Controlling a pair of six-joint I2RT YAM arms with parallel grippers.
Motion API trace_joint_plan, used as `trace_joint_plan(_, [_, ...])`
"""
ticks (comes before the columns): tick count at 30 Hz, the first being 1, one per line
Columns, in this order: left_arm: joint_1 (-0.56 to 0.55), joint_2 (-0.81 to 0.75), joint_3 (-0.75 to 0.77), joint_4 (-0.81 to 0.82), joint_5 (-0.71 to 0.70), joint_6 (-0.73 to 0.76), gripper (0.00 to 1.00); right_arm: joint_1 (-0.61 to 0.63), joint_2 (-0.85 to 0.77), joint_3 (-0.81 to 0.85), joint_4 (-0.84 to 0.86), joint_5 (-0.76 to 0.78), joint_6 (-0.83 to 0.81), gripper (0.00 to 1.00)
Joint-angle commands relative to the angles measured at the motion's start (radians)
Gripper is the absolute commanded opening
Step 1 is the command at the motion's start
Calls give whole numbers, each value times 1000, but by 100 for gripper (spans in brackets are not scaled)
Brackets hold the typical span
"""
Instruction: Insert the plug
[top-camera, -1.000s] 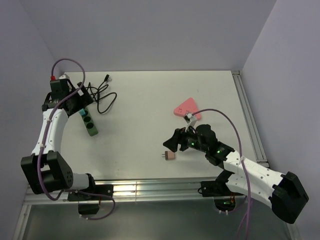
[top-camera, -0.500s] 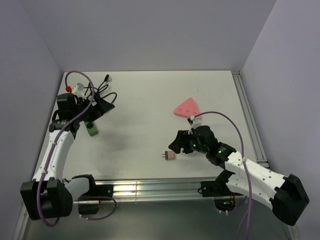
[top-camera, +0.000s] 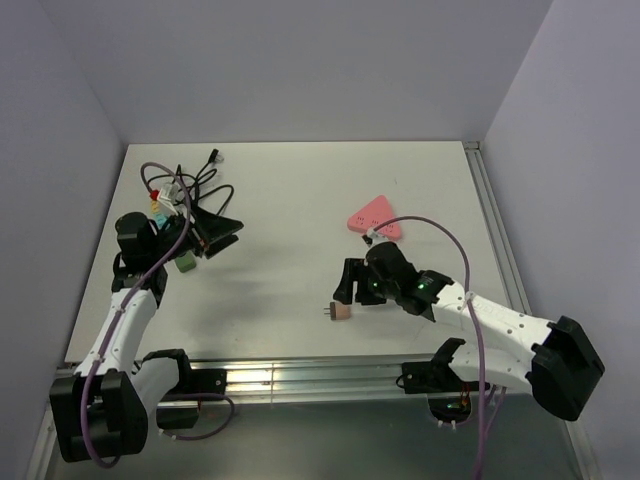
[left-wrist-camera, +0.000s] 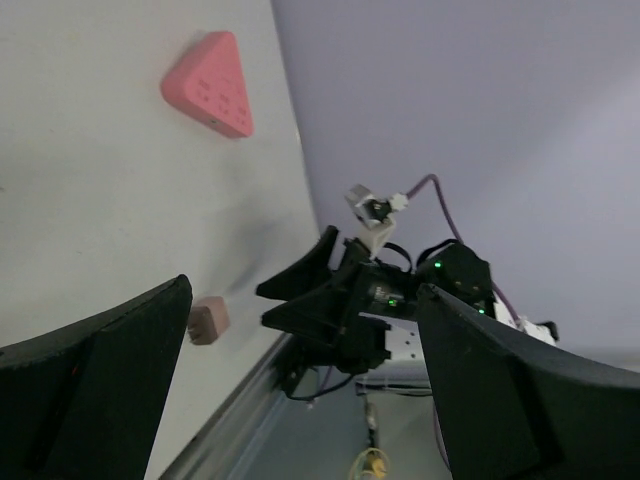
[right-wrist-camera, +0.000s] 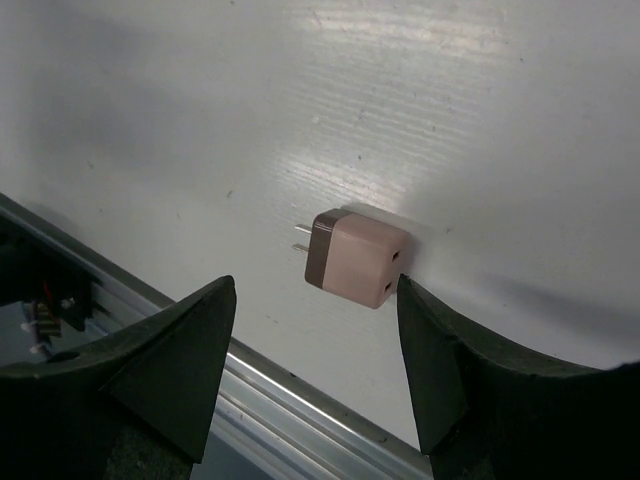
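Left tool (top-camera: 228, 235) swung toward triangular socket (top-camera: 373, 216).

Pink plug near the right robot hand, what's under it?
Only the white table shows under the pink plug, which lies on its side. Its bottom face is hidden. Above it, the right gripper hovers with jaws open, not touching.

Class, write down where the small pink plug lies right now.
Top view: the plug lies loose on the table near its front edge, beside the right tool, with the pink triangular socket block farther back.
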Motion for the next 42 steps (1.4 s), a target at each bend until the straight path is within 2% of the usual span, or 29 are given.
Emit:
trace_joint_plan(1, [4, -9, -54, 251, 170, -197, 99, 81, 51, 68, -24, 98, 76, 72])
trace_joint_plan(3, [4, -14, -65, 233, 164, -217, 99, 101, 80, 88, -39, 159, 99, 72])
trace_joint_plan(5, [3, -49, -58, 99, 135, -159, 99, 113, 128, 99, -45, 169, 104, 72])
trace_joint_plan(9, [-16, -130, -36, -30, 66, -87, 99, 142, 201, 133, -70, 204, 112, 73])
trace_joint_plan(13, [-57, -158, -35, -80, 45, -65, 97, 167, 255, 154, -104, 268, 115, 73])
trace_joint_plan(20, [-71, -207, -62, -101, 19, -67, 93, 176, 295, 162, -90, 278, 101, 72])
trace_joint_plan(29, [-128, -244, 2, -167, -40, -10, 86, 192, 352, 133, -21, 273, 118, 69])
trace_joint_plan(37, [-188, -253, 59, -284, -98, 123, 82, 202, 393, 117, 40, 253, 141, 59])
trace_joint_plan(42, [-246, -226, 83, -305, -142, 174, 83, 210, 380, 11, 222, 189, 197, 40])
